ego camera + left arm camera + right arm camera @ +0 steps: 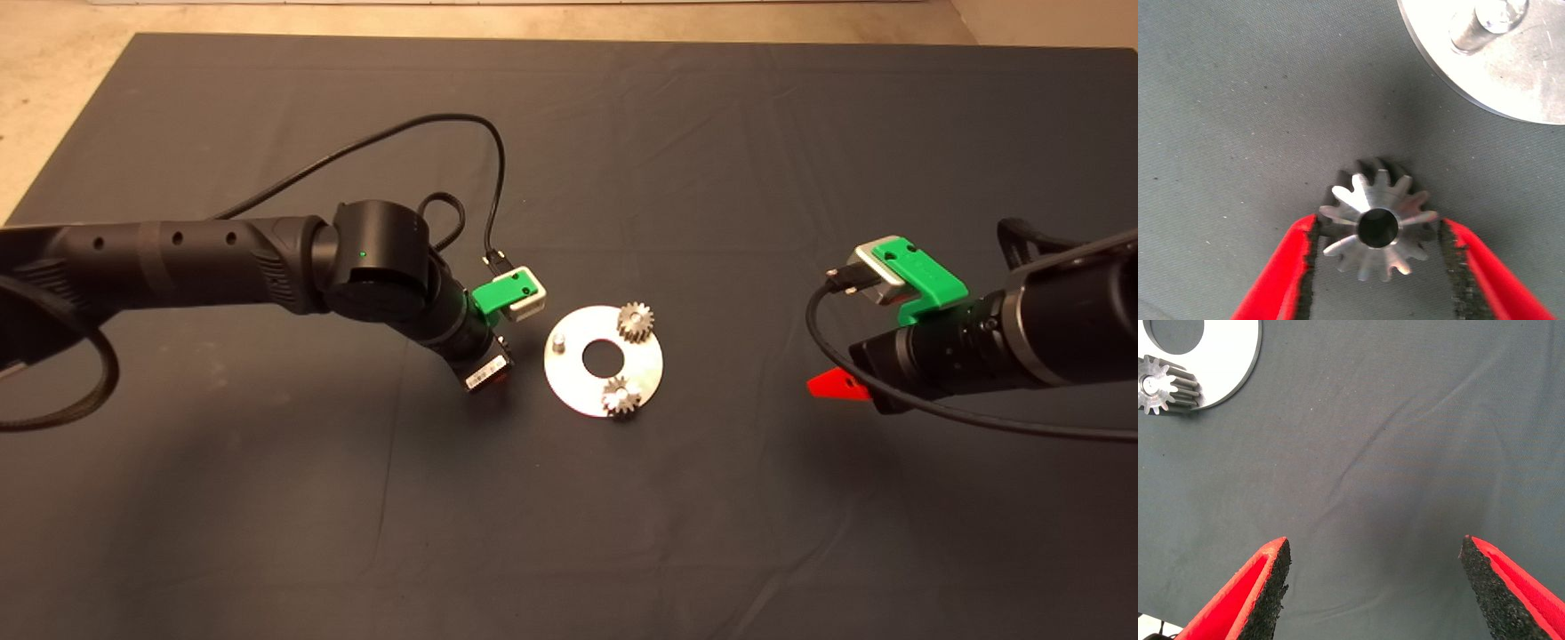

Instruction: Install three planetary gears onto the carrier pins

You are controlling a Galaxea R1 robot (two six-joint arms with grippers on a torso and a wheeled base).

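Dark bench mat (267,498) holds a shiny round disc (569,382): 2 small steel gears (636,322) sit on pins, 1 silver pin (1488,23) stands bare. Left gripper (1375,233) jaws clamp the third toothed gear (1377,227); right gripper (1375,587) jaws stand apart, empty.

Dim, even overhead light; glare whitens the disc (604,360), soft shadows pool under both arms, wrist views sharp.

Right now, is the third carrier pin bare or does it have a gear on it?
Bare. The third carrier pin stands uncovered on the disc; the left gripper holds the third gear beside it.
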